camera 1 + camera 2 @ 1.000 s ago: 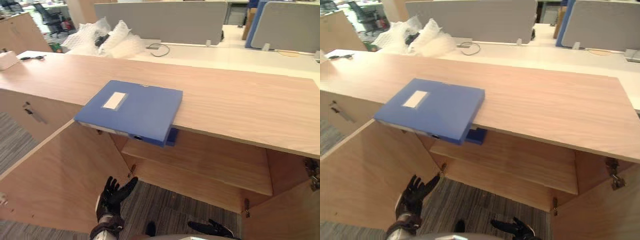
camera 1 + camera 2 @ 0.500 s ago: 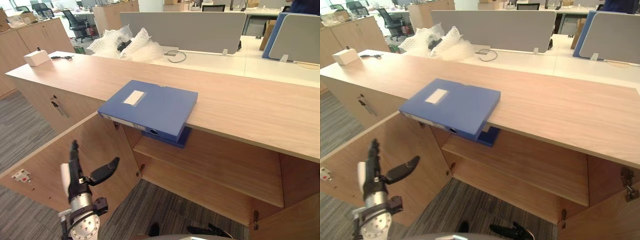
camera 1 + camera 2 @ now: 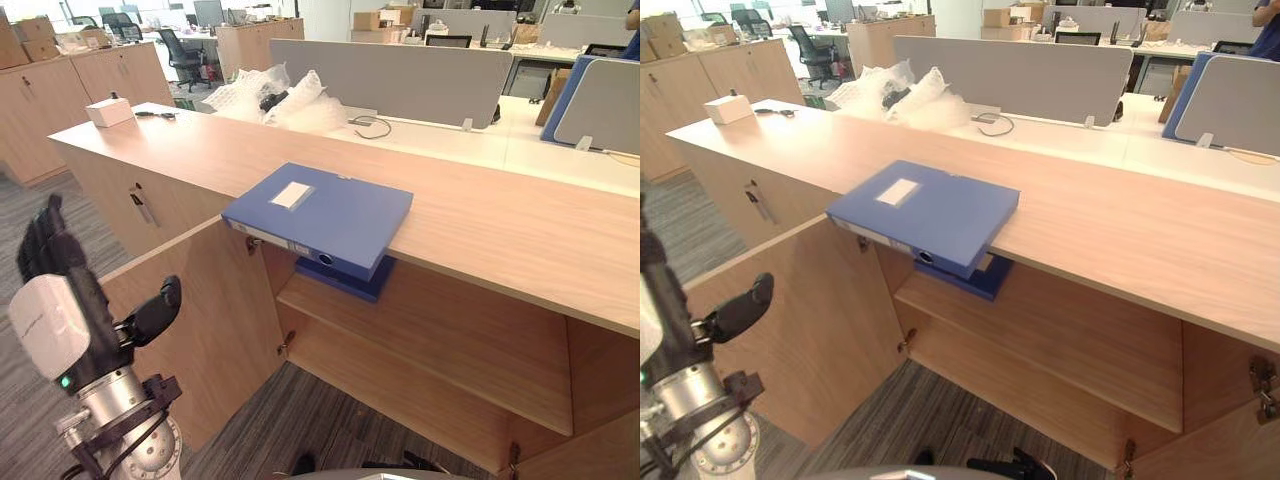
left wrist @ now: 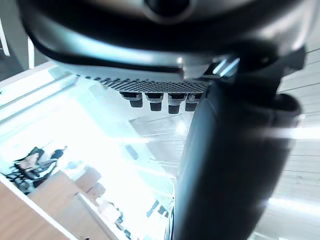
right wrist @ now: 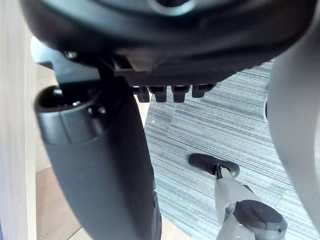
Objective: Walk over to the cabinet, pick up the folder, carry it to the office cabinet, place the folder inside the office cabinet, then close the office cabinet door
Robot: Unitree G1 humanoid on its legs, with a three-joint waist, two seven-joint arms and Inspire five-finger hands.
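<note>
The blue box folder (image 3: 320, 215) is lying flat on top of the wooden cabinet (image 3: 500, 220), with its near corner poking out past the front edge over the open compartment. It looks stiff, boxy, smooth and probably not heavy, so I'd go for that overhanging edge, fingers under and thumb on top. The left hand (image 3: 60, 300) is up at the lower left with fingers straight and empty, and the right hand (image 5: 100, 165) hangs low, relaxed and empty too.
</note>
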